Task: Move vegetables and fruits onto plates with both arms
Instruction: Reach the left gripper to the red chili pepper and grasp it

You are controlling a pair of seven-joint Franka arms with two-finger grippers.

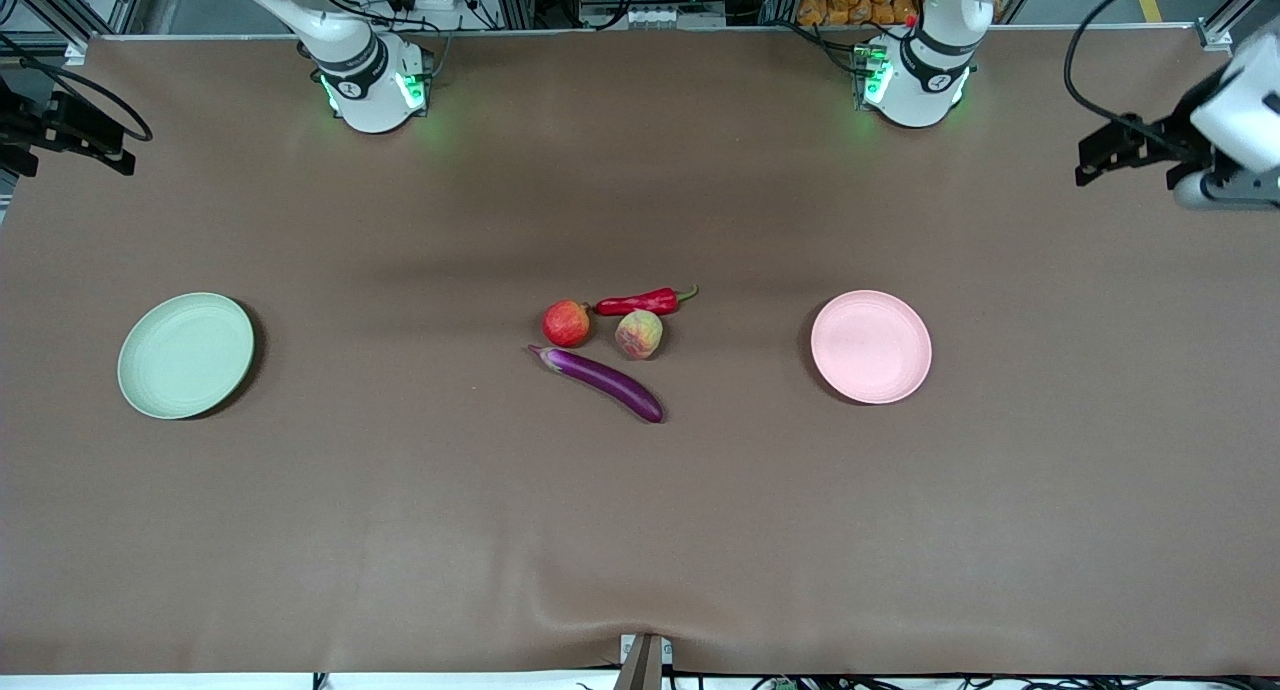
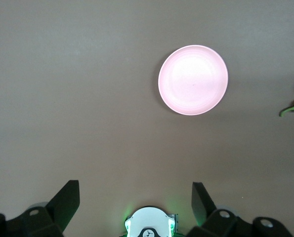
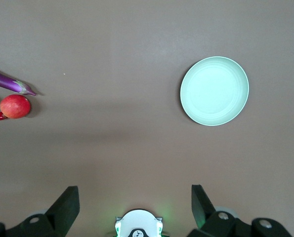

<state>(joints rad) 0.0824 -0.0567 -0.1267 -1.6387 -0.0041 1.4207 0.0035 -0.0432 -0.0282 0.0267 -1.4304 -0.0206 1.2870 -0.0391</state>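
Note:
A purple eggplant (image 1: 600, 380), a red chili pepper (image 1: 640, 301), a round red fruit (image 1: 567, 323) and a yellowish-pink peach-like fruit (image 1: 639, 334) lie close together at the table's middle. The pale green plate (image 1: 185, 355) sits toward the right arm's end and the pale pink plate (image 1: 870, 346) toward the left arm's end; both are bare. My left gripper (image 2: 136, 197) is open and empty, high over the table, at the front view's edge (image 1: 1100, 160). My right gripper (image 3: 135, 197) is open and empty, also high, at the other edge (image 1: 90, 140).
The brown table cloth (image 1: 640, 530) has a slight wrinkle near the front edge. The left wrist view shows the pink plate (image 2: 193, 80) and the chili's stem (image 2: 292, 108). The right wrist view shows the green plate (image 3: 214, 91), the eggplant (image 3: 8, 83) and the red fruit (image 3: 15, 106).

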